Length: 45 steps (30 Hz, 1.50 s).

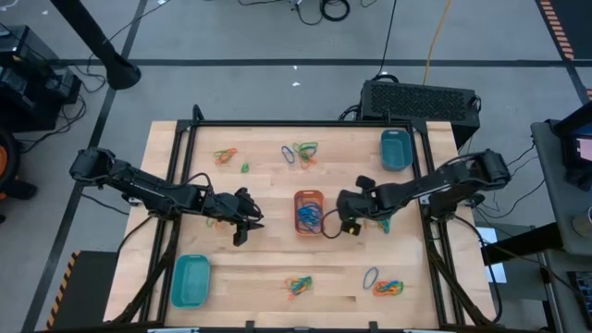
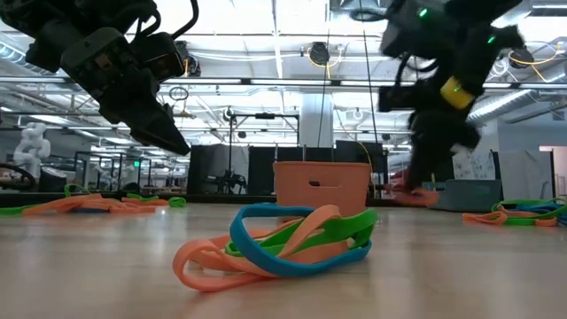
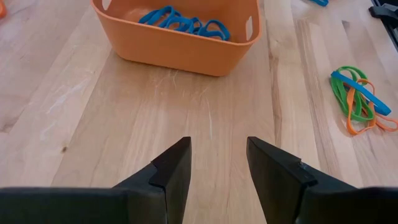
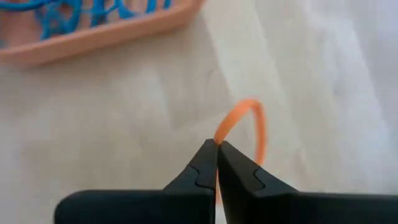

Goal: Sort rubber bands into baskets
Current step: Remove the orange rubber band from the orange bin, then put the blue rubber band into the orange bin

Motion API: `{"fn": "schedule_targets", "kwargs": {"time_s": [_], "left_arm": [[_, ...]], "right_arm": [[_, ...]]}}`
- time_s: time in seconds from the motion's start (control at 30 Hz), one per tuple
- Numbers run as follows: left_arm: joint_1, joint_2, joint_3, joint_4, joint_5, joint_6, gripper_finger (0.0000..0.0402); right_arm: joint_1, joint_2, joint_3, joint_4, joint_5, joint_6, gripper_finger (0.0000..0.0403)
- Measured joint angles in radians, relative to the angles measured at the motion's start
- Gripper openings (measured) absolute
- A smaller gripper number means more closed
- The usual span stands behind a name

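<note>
An orange basket holding blue rubber bands stands mid-table. One teal basket is at the far right, another at the near left. My left gripper hovers open just left of the orange basket, with bare wood between its fingers. My right gripper is just right of that basket and shut on an orange rubber band. Mixed piles of bands lie at the far left, far middle, near middle and near right. My right gripper pinches the orange rubber band between its two fingertips at one spot on the loop, coming steeply from above. The free part of the loop arcs out beyond the fingertips. Whether it is clear of the table I cannot tell.
A small green band lies alone at the far left. A mixed bunch lies near the orange basket, seen from my left wrist. Black frame rails border the table. Bare wood lies between the orange basket and the near piles.
</note>
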Motion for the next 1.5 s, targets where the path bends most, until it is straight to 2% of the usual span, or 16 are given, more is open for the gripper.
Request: {"fn": "schedule_targets", "kwargs": {"time_s": [0.1, 0.3, 0.6, 0.7, 0.77, 0.87, 0.97, 1.1, 1.17, 1.3, 1.37, 1.5], "left_arm": [[0.000, 0.000, 0.000, 0.000, 0.000, 0.003, 0.0162], [0.000, 0.000, 0.000, 0.001, 0.000, -0.004, 0.0162], [0.000, 0.000, 0.000, 0.004, -0.003, -0.013, 0.0162], [0.000, 0.000, 0.000, 0.006, -0.020, -0.004, 0.0162], [0.000, 0.000, 0.000, 0.016, -0.053, -0.001, 0.0162], [0.003, 0.000, 0.000, 0.062, -0.097, 0.048, 0.0162], [0.037, 0.000, 0.000, 0.141, -0.136, 0.111, 0.0162], [0.195, 0.000, 0.008, 0.222, -0.150, 0.195, 0.0162], [0.325, 0.012, 0.042, 0.206, -0.108, 0.225, 0.0162], [0.558, 0.096, 0.154, 0.156, 0.144, 0.273, 0.0162], [0.614, 0.164, 0.217, 0.113, 0.198, 0.326, 0.0162], [0.647, 0.336, 0.339, 0.063, 0.201, 0.367, 0.0162]], "right_arm": [[0.036, -0.058, 0.001, -0.122, -0.084, 0.145, 0.0001], [0.108, -0.088, 0.001, -0.286, -0.138, 0.456, 0.0006], [0.151, -0.088, 0.001, -0.294, -0.181, 0.496, 0.0062], [0.150, -0.093, 0.001, -0.292, -0.224, 0.428, 0.0087], [0.151, -0.105, 0.001, -0.279, -0.190, 0.398, 0.0097], [0.153, -0.134, 0.001, -0.255, -0.025, 0.356, 0.0099], [0.146, -0.179, 0.001, -0.191, 0.124, 0.243, 0.0094], [0.099, -0.245, 0.001, -0.021, 0.261, 0.003, 0.0091], [0.050, -0.264, 0.001, 0.071, 0.255, -0.146, 0.0091], [-0.061, -0.273, 0.001, 0.213, 0.249, -0.368, 0.0091], [-0.118, -0.273, -0.003, 0.243, 0.248, -0.434, 0.0091], [-0.225, -0.273, -0.026, 0.277, 0.166, -0.542, 0.0091]]}}
